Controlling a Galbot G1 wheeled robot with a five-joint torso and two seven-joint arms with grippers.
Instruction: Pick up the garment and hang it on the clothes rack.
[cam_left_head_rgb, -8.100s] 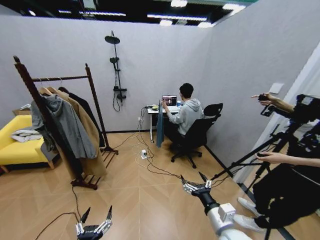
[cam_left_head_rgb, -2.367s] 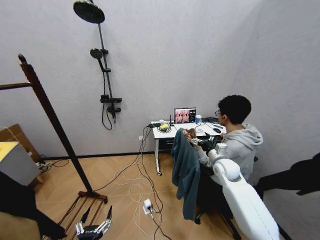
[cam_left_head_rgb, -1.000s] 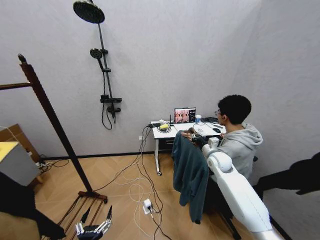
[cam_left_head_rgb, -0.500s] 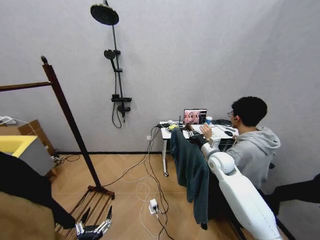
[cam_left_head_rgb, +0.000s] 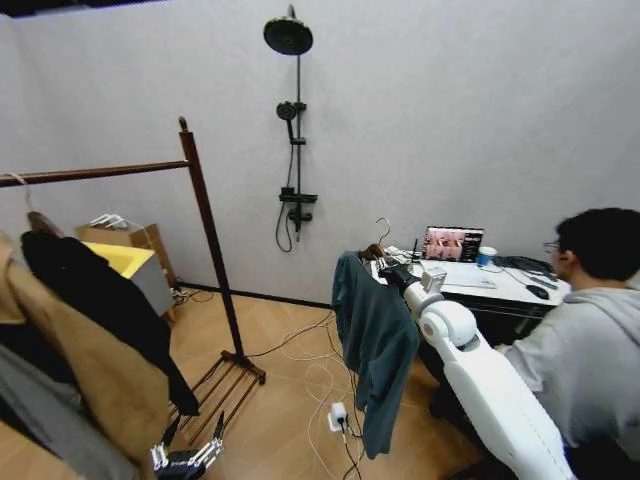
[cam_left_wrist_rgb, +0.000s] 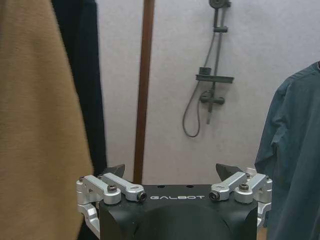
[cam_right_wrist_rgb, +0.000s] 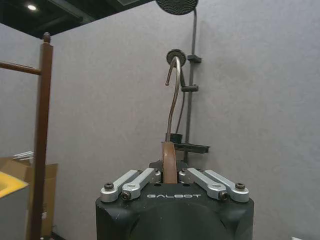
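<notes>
- Your clothes rack (cam_left_head_rgb: 205, 235) stands to the robot's left against the grey wall: one dark reddish-brown post with a ball finial, the horizontal bar running off toward the left edge, the slatted base on the wood floor. The post also shows in the left wrist view (cam_left_wrist_rgb: 145, 90) and the right wrist view (cam_right_wrist_rgb: 41, 135).
- On that bar hang a tan coat (cam_left_head_rgb: 90, 370) and a black coat (cam_left_head_rgb: 100, 300), near the left end of the rack.
- Your garment (cam_left_head_rgb: 372, 345), dark teal-blue, hangs full length in the air right of the rack and well apart from it, in front of the white desk (cam_left_head_rgb: 500, 285). It is not on the bar.
- Right gripper (cam_left_head_rgb: 392, 270) is stretched forward at the garment's top. Its fingers (cam_right_wrist_rgb: 137, 182) are closed on the brown hanger neck (cam_right_wrist_rgb: 169, 167); the metal hook (cam_right_wrist_rgb: 173, 95) stands upright above them.
- Left gripper (cam_left_head_rgb: 188, 440) hangs low near the rack's base, fingers (cam_left_wrist_rgb: 112, 172) spread wide, holding nothing.
</notes>
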